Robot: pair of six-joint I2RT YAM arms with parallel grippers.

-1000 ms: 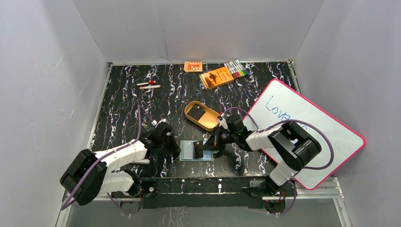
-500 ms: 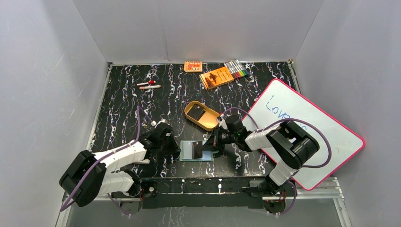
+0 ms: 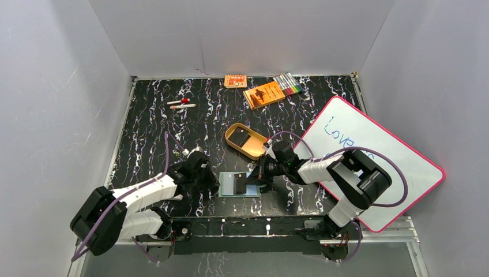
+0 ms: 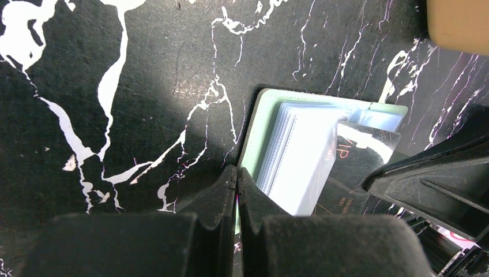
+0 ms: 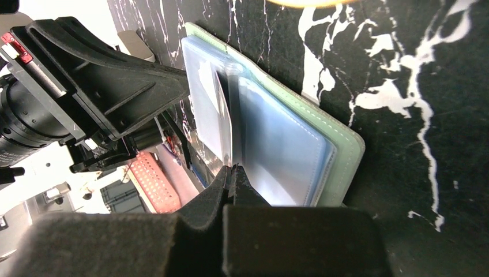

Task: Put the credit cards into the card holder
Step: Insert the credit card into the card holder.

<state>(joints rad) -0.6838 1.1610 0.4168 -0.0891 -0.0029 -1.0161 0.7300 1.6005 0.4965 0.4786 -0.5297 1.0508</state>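
1. Card holder (image 3: 226, 188): lies open on the black marbled table (image 3: 150, 138) at lower centre of the top view, between the two gripper heads. Pale blue pockets face up and the green cover shows around them.
2. Left gripper (image 4: 236, 176): jaws pressed fully together, nothing visible between them. The tips sit at the holder's green edge, bottom centre of the left wrist view. Touching or just beside: cannot tell.
3. Right gripper (image 5: 230, 168): jaws clamped tight on a credit card (image 4: 358, 164), pinched at the card's near edge.
4. That card is dark with "VIP" lettering readable in the left wrist view.
   - It is tilted over the holder's right half.
   - In the right wrist view it shows edge-on, a thin dark line running from the fingertips up between two clear sleeves.
   - How deep it sits in the pocket: cannot tell.
5. Second dark card (image 3: 242, 138): lies flat inside the tan oval tray (image 3: 258, 152), just above the holder at centre of the top view.
6. Whiteboard (image 3: 375, 156): pink-edged with blue writing, on the right side of the top view. The right arm reaches across its lower left corner.
7. Orange booklet (image 3: 264, 94) and a row of markers (image 3: 288, 85) are at top centre-right, well apart from the holder.
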